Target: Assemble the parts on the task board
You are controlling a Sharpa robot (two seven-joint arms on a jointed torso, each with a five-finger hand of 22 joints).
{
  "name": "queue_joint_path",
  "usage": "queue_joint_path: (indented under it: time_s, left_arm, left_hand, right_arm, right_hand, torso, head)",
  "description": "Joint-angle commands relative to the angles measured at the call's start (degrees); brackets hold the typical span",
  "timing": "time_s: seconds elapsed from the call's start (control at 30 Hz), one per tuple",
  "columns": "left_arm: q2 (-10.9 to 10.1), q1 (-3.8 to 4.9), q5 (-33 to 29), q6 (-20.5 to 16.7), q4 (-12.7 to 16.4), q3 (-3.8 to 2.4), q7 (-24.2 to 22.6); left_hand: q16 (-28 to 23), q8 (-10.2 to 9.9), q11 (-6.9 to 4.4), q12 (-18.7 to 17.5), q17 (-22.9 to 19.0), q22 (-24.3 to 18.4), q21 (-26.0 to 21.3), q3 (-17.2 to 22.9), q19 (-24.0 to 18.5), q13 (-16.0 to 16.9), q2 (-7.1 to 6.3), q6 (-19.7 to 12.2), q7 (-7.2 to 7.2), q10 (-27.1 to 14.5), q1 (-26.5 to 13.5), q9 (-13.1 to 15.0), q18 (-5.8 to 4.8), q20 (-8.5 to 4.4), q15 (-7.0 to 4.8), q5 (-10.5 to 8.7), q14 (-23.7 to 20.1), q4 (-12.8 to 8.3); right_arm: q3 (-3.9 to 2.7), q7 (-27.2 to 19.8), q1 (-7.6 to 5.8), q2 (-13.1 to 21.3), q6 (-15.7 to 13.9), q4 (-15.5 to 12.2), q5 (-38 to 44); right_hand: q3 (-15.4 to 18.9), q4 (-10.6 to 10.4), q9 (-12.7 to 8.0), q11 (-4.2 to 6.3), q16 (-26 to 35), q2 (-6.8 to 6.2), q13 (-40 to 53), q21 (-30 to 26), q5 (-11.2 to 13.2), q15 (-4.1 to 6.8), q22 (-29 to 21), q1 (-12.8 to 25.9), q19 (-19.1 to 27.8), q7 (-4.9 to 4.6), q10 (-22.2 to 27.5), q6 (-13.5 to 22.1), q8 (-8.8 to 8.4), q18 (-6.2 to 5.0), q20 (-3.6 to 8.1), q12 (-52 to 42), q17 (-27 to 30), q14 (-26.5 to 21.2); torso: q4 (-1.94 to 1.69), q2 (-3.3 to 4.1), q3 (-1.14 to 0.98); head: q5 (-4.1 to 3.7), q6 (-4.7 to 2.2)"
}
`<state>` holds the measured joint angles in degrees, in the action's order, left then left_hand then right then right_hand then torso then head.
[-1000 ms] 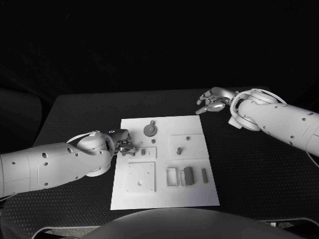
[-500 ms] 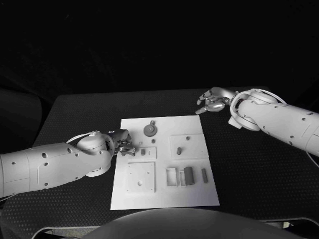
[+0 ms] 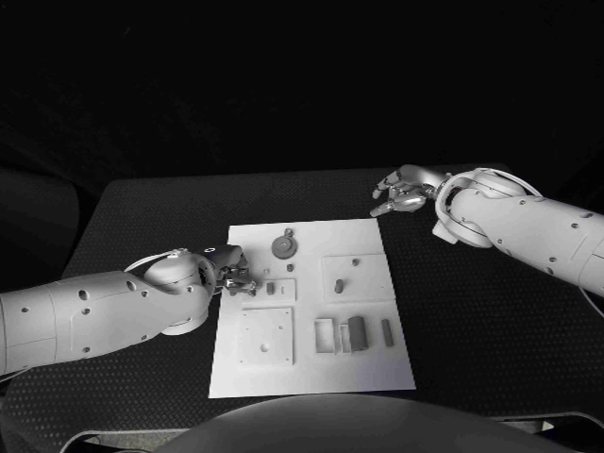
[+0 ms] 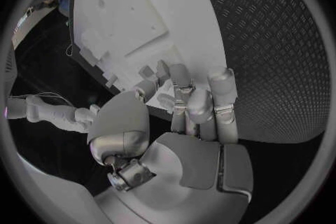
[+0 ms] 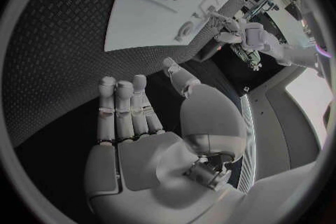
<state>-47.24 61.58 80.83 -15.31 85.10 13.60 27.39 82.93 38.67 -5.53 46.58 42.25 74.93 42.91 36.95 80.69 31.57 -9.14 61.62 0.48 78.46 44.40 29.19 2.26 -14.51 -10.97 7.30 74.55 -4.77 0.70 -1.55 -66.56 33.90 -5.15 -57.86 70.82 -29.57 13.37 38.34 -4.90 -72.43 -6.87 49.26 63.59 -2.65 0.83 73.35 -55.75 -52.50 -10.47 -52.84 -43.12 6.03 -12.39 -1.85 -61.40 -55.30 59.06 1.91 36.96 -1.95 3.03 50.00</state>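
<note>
We log the flat rectangular task board as white | small parts on it grey | table black with a raised diamond tread pattern | both arms white | left hand and right hand silver metal

the task board is a white rectangular plate lying flat in the middle of the black table, with its long side running away from the robot. on its far part lies a round grey part with a small tab. a little nearer, in a shallow square field, a small dark peg stands. beside the left edge of the board, a small grey part stands on another square field. on the near right part, several long grey pieces lie side by side, parallel to each other. the near left part has a raised square plate with a small hole.
</note>
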Motion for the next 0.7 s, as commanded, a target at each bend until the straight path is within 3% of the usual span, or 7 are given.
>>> queue_joint_path:
  time_s: [0.03, 0.7]
  left_arm:
    - [0.02, -0.05, 0.17, -0.45, 0.04, 0.02, -0.01]
    - [0.04, -0.05, -0.98, -1.26, 0.22, 0.0, -0.33]
  left_hand:
    - [0.27, 0.38, 0.14, -0.24, -0.05, 0.87, -0.28, 0.01, 0.12, -0.04, -0.12, -0.23, 0.1, 0.34, -0.43, -0.08, 1.93, -0.15, -0.49, -0.01, -0.18, 0.46]
    - [0.36, 0.53, 0.1, -0.2, -0.01, 0.91, -0.21, 0.35, 0.23, -0.01, -0.36, -0.19, 0.07, 0.39, -0.76, -0.24, 1.97, -0.18, -0.53, -0.01, -0.17, 1.38]
  right_arm:
    - [-0.02, -0.04, 0.02, 0.01, 0.57, -0.01, 0.42]
    - [-0.02, 0.01, 0.14, 0.19, 0.49, 0.14, 0.46]
  right_hand:
    - [-0.1, -0.37, -0.09, -0.02, -0.24, -0.04, -0.07, -0.25, -0.11, 0.45, 0.01, 0.59, 0.03, -0.97, 0.45, 0.42, 0.2, -2.61, 0.31, -0.25, 0.06, -0.13]
    - [-0.13, -0.32, -0.1, -0.02, -0.26, 0.01, -0.1, -0.24, -0.11, 0.45, 0.02, 0.51, 0.02, -0.96, 0.45, 0.43, 0.21, -2.61, 0.32, -0.28, 0.07, -0.13]
  torso:
    - [-0.03, 0.01, 0.03]
    - [0.03, 0.01, 0.0]
  head:
    - [0.01, 0.0]
    - [0.01, 0.0]
